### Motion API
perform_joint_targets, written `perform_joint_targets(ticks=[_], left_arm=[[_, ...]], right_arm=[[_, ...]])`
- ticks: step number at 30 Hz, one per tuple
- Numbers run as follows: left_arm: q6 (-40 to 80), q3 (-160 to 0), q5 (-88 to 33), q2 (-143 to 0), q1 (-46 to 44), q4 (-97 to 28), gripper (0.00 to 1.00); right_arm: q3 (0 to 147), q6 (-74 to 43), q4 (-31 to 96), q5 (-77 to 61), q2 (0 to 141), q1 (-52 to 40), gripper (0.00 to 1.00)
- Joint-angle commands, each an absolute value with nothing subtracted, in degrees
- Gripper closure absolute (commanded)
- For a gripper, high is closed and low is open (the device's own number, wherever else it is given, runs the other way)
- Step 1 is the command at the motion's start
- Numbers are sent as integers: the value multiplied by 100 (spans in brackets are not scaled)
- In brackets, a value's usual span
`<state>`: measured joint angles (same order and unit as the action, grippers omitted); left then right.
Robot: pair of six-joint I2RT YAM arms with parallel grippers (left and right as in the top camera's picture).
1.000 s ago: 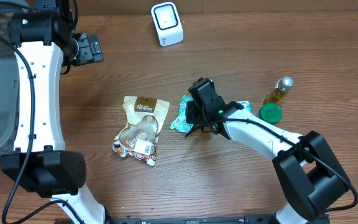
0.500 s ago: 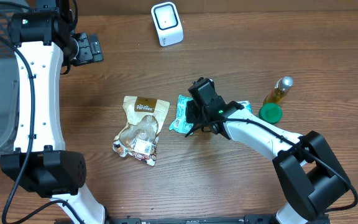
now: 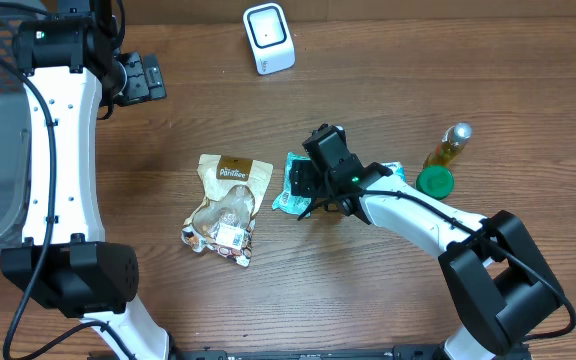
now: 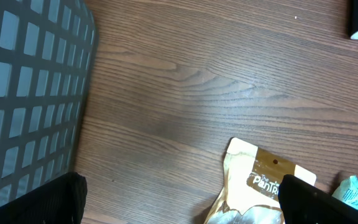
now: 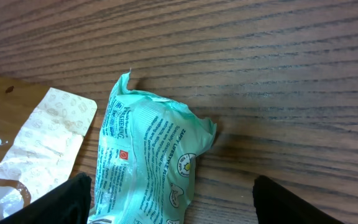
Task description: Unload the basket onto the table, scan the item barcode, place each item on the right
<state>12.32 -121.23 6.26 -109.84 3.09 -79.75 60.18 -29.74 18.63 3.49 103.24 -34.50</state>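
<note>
Pouches [image 3: 294, 183] [image 3: 224, 205] two, bottle [image 3: 448, 146] one, scanner [image 3: 269, 38] one

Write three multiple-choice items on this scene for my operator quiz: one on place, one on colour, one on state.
1. Where in the overhead view is the white scanner? A top centre; B bottom left; C far right.
2. What colour is the packet below the right gripper? A red; B mint green; C black.
3. How do its jaws stand? A shut on the packet; B shut, empty; C open.
A: it stands by the top edge. B: the wrapper is mint green. C: the fingers sit wide of it.
</note>
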Motion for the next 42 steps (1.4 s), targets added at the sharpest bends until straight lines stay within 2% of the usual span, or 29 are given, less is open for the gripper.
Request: perform_joint_targets(ticks=[1,2,5,8,13,16,29,36,39,42], left_arm=[[1291,-12193,637,-10897,296,-7966,0],[1288,-12193,635,-10897,296,-7966,0],[1288,-12193,637,-10897,298,-7966,0],[1291,-12193,637,-10897,298,-7966,0],[1288,-12193,637,-10897,296,-7966,1],[1291,-12193,637,-10897,296,-7966,0],[1288,-12193,637,-10897,298,-7966,0],[1288,-12193,637,-10897,298,-7966,0],[1288,-12193,637,-10897,298,-7966,0],[1291,-12193,637,-10897,298,-7966,0]], right_arm=[[6160,-2976,1894,351,10241,-3404,31],[6254,-2976,1968,246,10191,-3404,35],[6626,-2974,2191,-172,9981,-3404,64],[6683,-2998,2202,-410,9946,-3411,82],[6637,-2995,2469,-445,10202,-3413,81],[6563,-2995,2451,-709,10409,-3411,86],[6484,-2991,2104,-1039,11194,-3481,89],[6539,-2991,2064,-1133,11321,-3481,89],[6816,-2779,2067,-1925,11124,-3398,85],[7074,-2423,2176,-2073,10816,-3304,83]])
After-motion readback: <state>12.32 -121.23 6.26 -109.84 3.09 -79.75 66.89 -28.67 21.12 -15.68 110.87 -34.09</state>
